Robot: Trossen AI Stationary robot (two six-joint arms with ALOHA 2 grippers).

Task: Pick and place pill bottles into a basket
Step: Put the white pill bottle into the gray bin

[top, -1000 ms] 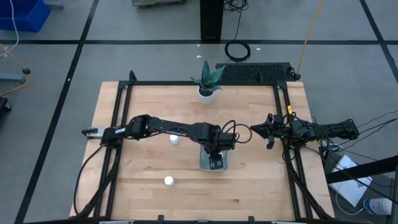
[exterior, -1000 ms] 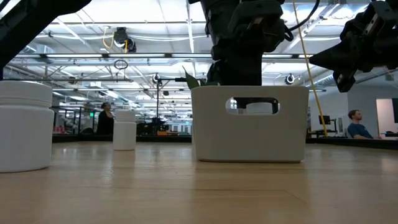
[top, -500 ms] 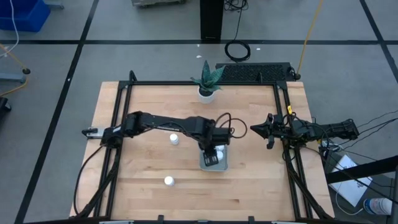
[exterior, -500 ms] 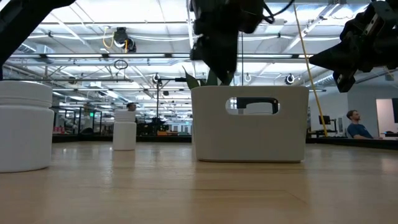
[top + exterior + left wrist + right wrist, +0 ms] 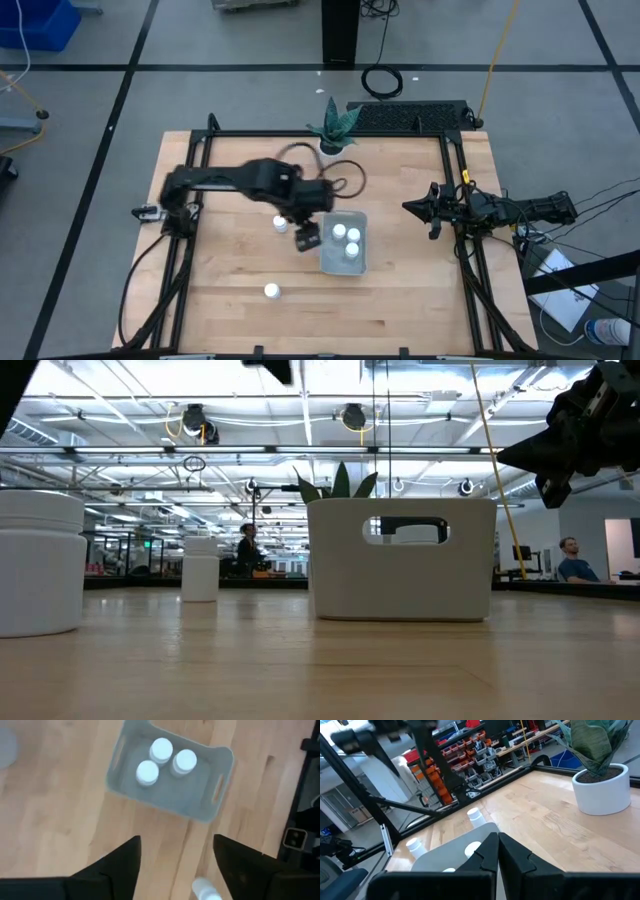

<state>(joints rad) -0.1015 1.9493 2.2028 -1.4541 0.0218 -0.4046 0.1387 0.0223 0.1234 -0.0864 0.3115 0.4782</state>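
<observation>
The grey-blue basket point(image 5: 345, 262) stands at the table's middle and holds three white pill bottles point(image 5: 347, 239), seen upright from above in the left wrist view point(image 5: 161, 750). My left gripper point(image 5: 307, 240) hovers open and empty just left of the basket point(image 5: 220, 790). One more bottle point(image 5: 280, 223) stands left of that gripper and shows between its fingers in the left wrist view point(image 5: 204, 891). Another bottle point(image 5: 271, 291) stands nearer the front edge. My right gripper point(image 5: 408, 208) waits shut, raised at the table's right side.
A white plant pot point(image 5: 332, 149) with a green plant stands at the table's far edge. A black frame point(image 5: 455, 180) runs around the table top. The low view shows the basket's handle side point(image 5: 400, 560) and the two loose bottles point(image 5: 40, 560) point(image 5: 200, 568).
My left gripper has risen out of the basket and gone toward the table's left edge, empty. The three bottles in the basket, covered by the gripper before, now stand in full view. The basket has stayed in place.
</observation>
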